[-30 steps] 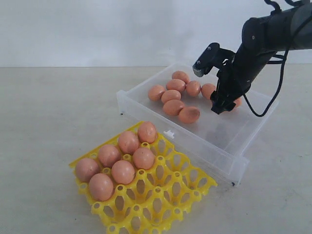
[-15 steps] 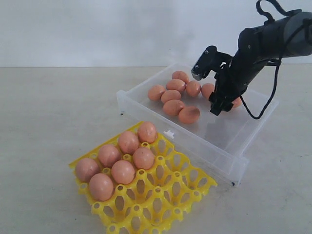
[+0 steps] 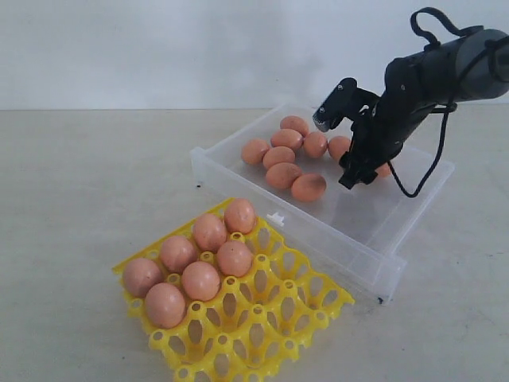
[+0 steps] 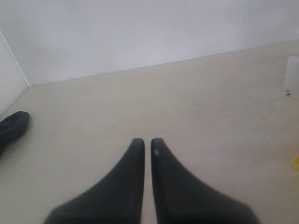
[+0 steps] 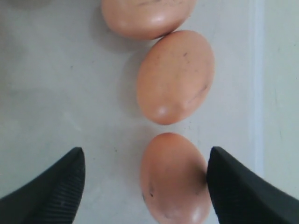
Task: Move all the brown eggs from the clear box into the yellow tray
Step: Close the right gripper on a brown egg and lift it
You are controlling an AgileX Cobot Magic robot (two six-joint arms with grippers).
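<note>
The clear box (image 3: 374,267) holds several brown eggs (image 3: 308,187) clustered at its far end. Seven more brown eggs (image 3: 201,280) sit in cups on the left side of the yellow tray (image 3: 278,318). My right gripper (image 3: 356,171) hangs low inside the box, open. In the right wrist view an egg (image 5: 175,177) lies between the open fingers of my right gripper (image 5: 145,156), close against one fingertip (image 5: 224,172), with two more eggs (image 5: 176,77) beyond it. My left gripper (image 4: 146,141) is shut over bare table, with nothing in it.
The box's near wall (image 3: 278,208) stands between the eggs and the tray. A white wall rises behind the table. A dark object (image 4: 11,128) lies at the edge of the left wrist view.
My right arm has shifted slightly left and down, with the gripper staying low in the box among the eggs. Eggs and tray are unmoved.
</note>
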